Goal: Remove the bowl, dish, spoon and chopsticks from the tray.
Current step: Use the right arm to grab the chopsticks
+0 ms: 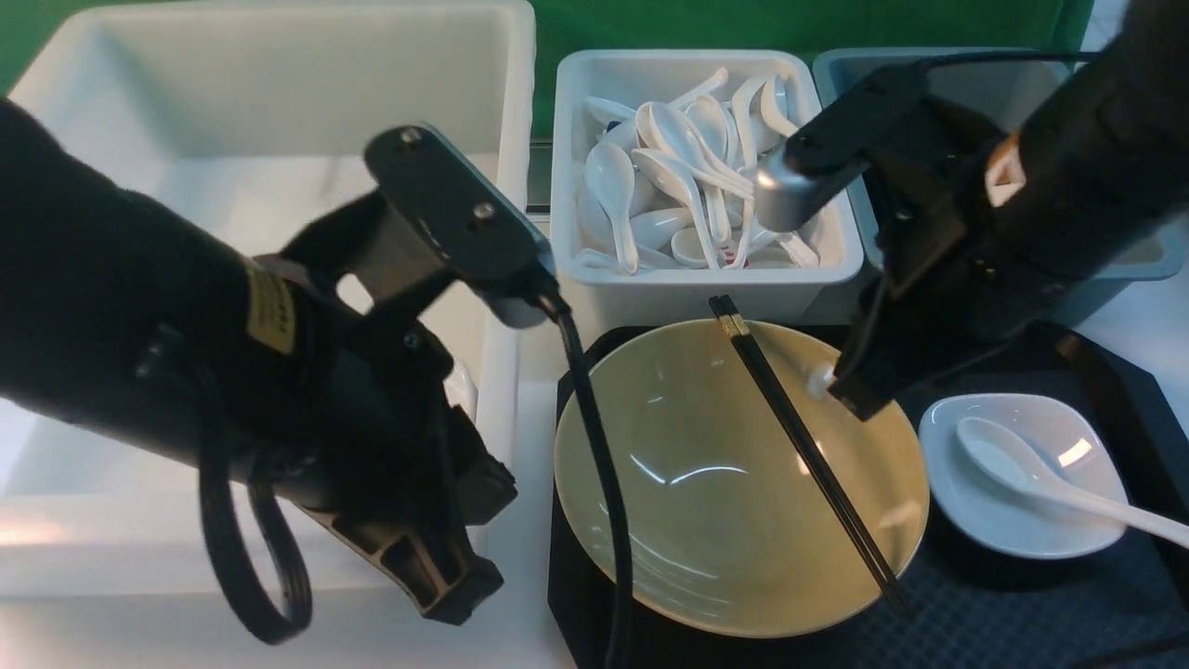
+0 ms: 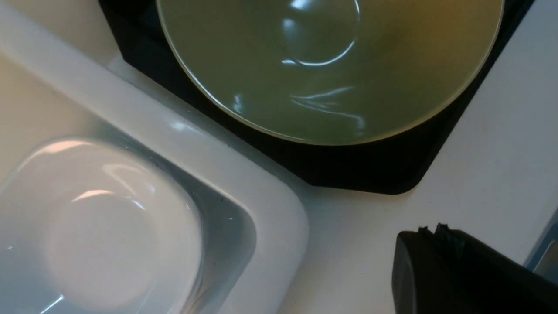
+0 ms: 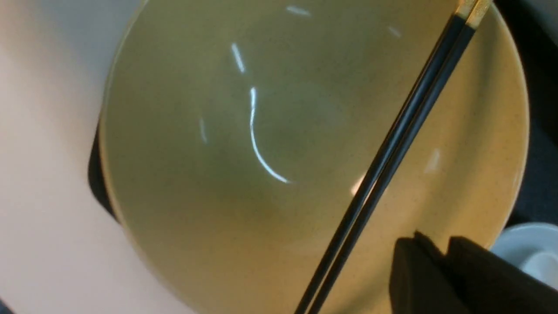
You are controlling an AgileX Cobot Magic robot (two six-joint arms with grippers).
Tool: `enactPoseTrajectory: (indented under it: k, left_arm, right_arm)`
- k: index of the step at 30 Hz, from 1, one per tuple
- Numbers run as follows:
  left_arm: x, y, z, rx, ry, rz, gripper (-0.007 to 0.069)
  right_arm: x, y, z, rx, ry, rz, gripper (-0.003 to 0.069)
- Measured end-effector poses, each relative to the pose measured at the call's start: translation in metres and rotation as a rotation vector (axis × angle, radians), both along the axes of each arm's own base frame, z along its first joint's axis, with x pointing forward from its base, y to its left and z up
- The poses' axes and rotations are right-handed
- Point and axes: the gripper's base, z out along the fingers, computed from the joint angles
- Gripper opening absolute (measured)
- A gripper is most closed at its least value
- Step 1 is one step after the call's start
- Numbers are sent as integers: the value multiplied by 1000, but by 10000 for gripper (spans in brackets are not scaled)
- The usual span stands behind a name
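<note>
Chopsticks [image 1: 803,437] across bowl [image 1: 687,483], outside left wrist view

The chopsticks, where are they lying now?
In the front view the chopsticks lie across the right half of the yellow bowl, gold-banded ends toward the bin of spoons.

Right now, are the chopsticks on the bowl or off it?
On it: the chopsticks lie side by side across the bowl, bridging its rim.
</note>
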Motion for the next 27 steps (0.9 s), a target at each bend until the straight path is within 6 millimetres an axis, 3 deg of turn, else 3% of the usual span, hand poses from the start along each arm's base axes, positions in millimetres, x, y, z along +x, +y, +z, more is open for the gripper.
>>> enactPoseTrajectory:
  k: [2,3,5,8,13,16,19,21,23,24,27]
  left_arm:
    - [0,-1,-2,25,0,-9,-15]
    - [0,-1,-2,26,-2,-10,-15]
    - [1,0,-3,45,-12,-11,-15]
    - [2,2,-3,63,-29,-11,-15]
    - [5,1,-2,57,-62,-9,-15]
    - [6,0,-1,44,-79,-7,-15]
    - [7,0,-1,37,-88,-5,-15]
    - [8,-1,0,32,-96,-4,-15]
    - [8,-1,0,31,-98,-4,-15]
    - [8,-1,0,30,-98,-2,-15]
    - [8,-1,0,27,-94,10,-15]
  right_arm:
    - [13,7,-15,-14,32,-26,253]
    - [13,7,-14,-15,31,-26,263]
    - [25,14,-35,-37,74,-43,398]
    - [33,19,-55,-59,114,-51,511]
    - [42,24,-79,-78,153,-72,572]
    - [45,26,-88,-88,168,-72,536]
    - [45,26,-90,-94,176,-72,433]
    - [44,26,-90,-103,187,-63,281]
    - [42,25,-88,-108,193,-59,209]
    - [40,23,-82,-110,191,-49,115]
    - [33,19,-63,-103,166,-27,119]
